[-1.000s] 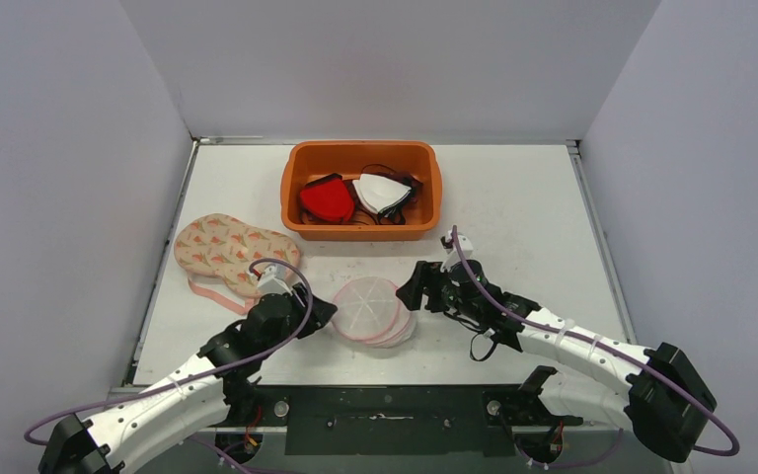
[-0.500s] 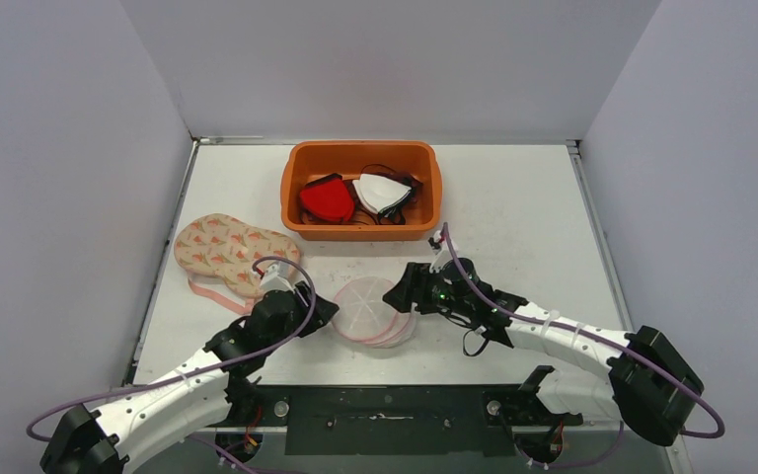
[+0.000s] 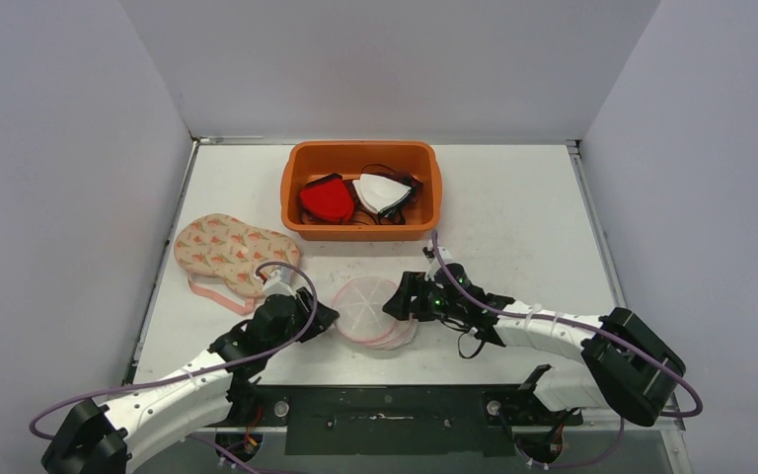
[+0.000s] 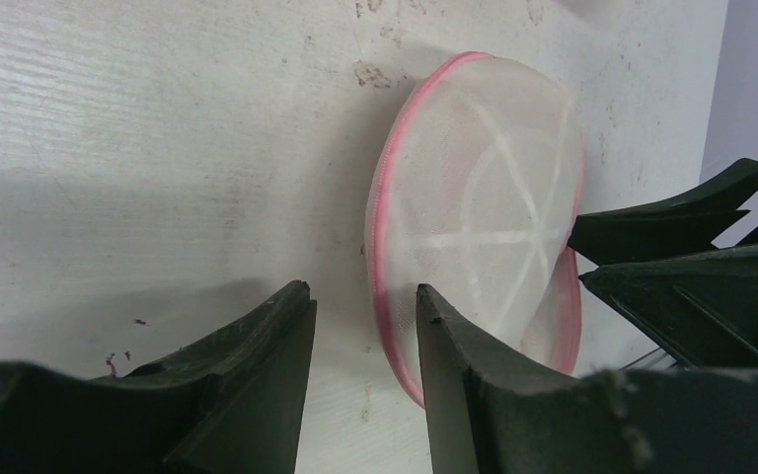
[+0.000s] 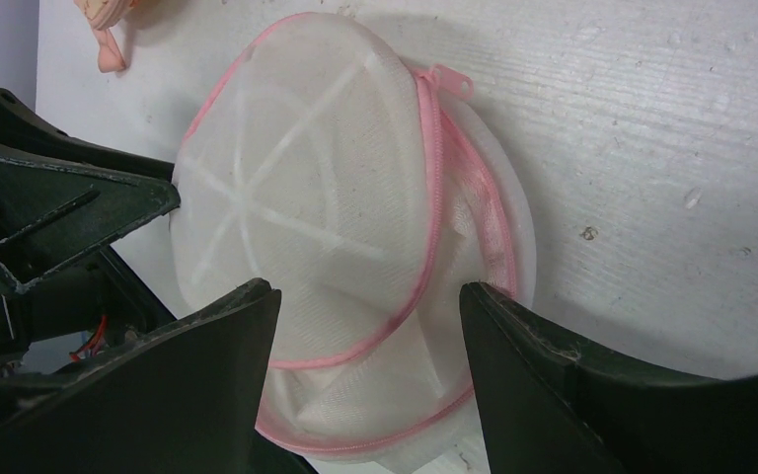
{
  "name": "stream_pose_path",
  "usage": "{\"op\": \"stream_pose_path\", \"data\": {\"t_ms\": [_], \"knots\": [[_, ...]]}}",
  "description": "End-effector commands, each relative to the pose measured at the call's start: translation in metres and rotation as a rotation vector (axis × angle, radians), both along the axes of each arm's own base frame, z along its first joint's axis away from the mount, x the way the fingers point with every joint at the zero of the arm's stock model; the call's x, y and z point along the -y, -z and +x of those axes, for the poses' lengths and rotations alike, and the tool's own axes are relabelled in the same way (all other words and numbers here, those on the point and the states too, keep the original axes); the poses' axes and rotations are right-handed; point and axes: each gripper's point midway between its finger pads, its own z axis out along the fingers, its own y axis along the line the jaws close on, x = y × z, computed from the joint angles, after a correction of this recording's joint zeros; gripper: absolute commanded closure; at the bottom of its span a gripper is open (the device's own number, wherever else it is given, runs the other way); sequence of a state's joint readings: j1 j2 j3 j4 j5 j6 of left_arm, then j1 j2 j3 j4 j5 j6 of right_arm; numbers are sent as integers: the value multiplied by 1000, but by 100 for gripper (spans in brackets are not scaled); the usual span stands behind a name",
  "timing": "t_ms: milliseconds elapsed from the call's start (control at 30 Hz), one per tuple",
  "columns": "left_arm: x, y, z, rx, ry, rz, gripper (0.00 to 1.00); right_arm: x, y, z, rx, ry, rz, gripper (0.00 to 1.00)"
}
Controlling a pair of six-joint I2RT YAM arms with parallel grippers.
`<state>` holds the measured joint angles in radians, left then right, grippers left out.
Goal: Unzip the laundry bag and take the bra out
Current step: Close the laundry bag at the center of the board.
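Flanking the laundry bag [image 5: 306, 197], left gripper [image 4: 363, 292] sits part-open at its rim; right gripper [image 5: 367, 286] gapes wide, holding nothing

Laundry bag [image 3: 370, 309] front and centre: fine white mesh cloth you can see through, smooth stiff white ribs under it, and a pink woven zip tape round the rim. The table [image 3: 513, 197] beneath is painted white, matt, with a brushed grain and small dark scuffs. Left gripper [image 4: 362, 289] and right gripper [image 5: 370, 287] are both matt black plastic. On the far side, the orange bin [image 3: 360, 229] is smooth plastic with a soft sheen. Over on the left is the floral bra [image 3: 232, 252]: printed cloth, matt, padded-looking. The walls [image 3: 395, 59] are pale, smooth and matt.
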<state>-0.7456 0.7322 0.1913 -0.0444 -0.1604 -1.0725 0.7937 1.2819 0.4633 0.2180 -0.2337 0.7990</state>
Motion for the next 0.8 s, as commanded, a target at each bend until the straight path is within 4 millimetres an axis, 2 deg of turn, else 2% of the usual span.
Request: {"op": "stream_pose_path", "data": {"t_ms": [0,233,500,633,767], "knots": [[5,-11,9,44,-9,-54,60,-9,-8,7,40,1,39,32],[15,-12,12,47,13,-93,67,-12,0,6,24,4,55,35],[14,-26,12,88,6,-139,88,-16,-15,6,40,4,111,54],[17,-32,12,96,15,-163,99,-17,-21,6,51,-2,118,60],[22,-37,11,93,27,-195,100,-18,-26,5,55,-6,130,65]]}}
